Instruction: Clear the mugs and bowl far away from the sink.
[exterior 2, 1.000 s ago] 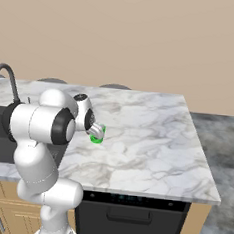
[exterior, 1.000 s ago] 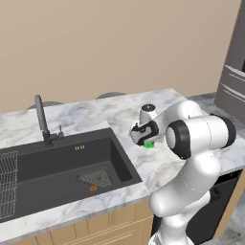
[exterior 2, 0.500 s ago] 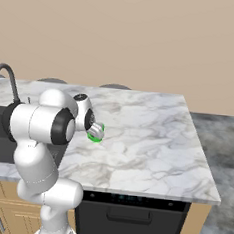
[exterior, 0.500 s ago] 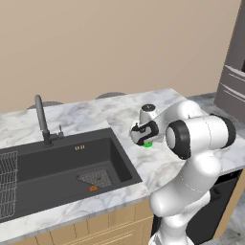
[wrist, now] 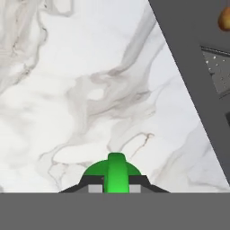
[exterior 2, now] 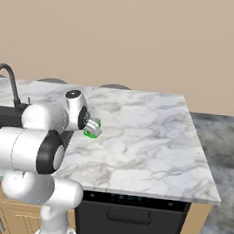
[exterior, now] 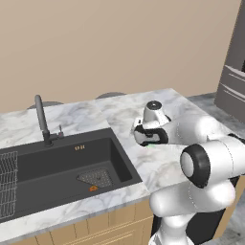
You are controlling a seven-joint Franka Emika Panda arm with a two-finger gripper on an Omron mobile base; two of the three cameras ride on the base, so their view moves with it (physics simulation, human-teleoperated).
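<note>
Green mug (exterior 2: 91,132): we saw it on the marble table (exterior 2: 152,142), just beside the sink's right edge, with the robot's hand directly over it.
Fingers (wrist: 116,188): we saw them nearly shut, pinched on the mug at what looked like its handle or rim; the green curved part rose between them in the hand view.
Lift: we could not tell whether the mug had left the table surface.
Sink (exterior: 57,167): we found a wire rack (exterior: 8,179) at its left, a drain strainer (exterior: 97,177) on the floor, and a small orange object (exterior: 94,188) beside the strainer; no mug or bowl lay in the part we could see.
Faucet (exterior: 42,119): it stood behind the basin.
Teal mug and bowl: we could not place either one.
Progress: we judged the task to be early, with the first mug only just gripped and close to the sink.
Left to do: we judged that this mug had yet to travel to the far right of the table, and that the other mug and the bowl remained.
</note>
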